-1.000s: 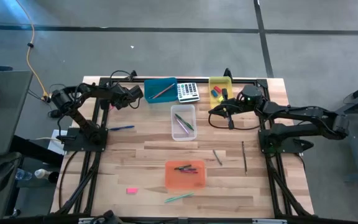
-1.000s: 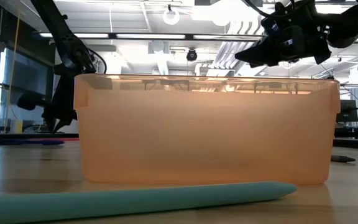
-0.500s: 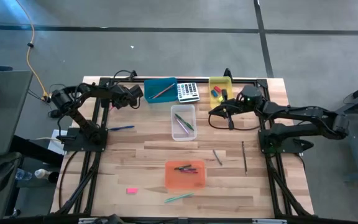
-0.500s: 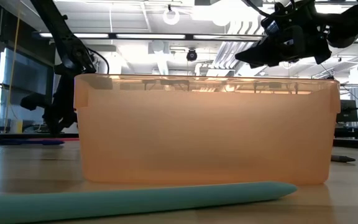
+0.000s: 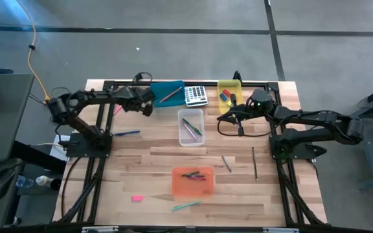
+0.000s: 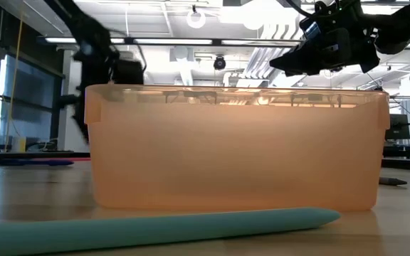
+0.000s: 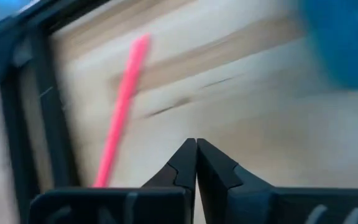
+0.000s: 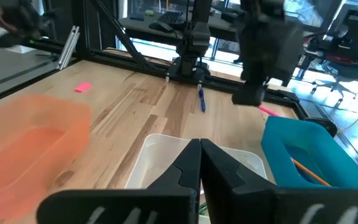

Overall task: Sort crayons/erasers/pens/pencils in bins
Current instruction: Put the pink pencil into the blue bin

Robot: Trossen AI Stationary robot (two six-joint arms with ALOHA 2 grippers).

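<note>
My left gripper (image 5: 147,107) hovers shut and empty near the teal-blue bin's (image 5: 167,92) left side; the wrist view shows its tips (image 7: 196,149) above bare wood. A pink pencil (image 7: 120,118) lies flat on the table by the frame rail. My right gripper (image 5: 227,116) hangs shut and empty between the clear bin (image 5: 191,127) and the yellow bin (image 5: 228,90), its tips (image 8: 200,149) over bare wood just right of the clear bin. The orange bin (image 5: 193,182) holds a few sticks. A tan pencil (image 8: 306,168) lies in the teal-blue bin.
A calculator (image 5: 196,96) sits between the teal-blue and yellow bins. Loose on the table are a blue pen (image 5: 127,133), a pink eraser (image 5: 137,198), a green stick (image 5: 186,205) and two grey sticks (image 5: 226,163) (image 5: 254,162). Black frame rails edge the far side.
My left gripper has risen and swung toward the table's right, closer to the teal-blue bin, rolling about its own axis as it went. The pink pencil stays on the table.
</note>
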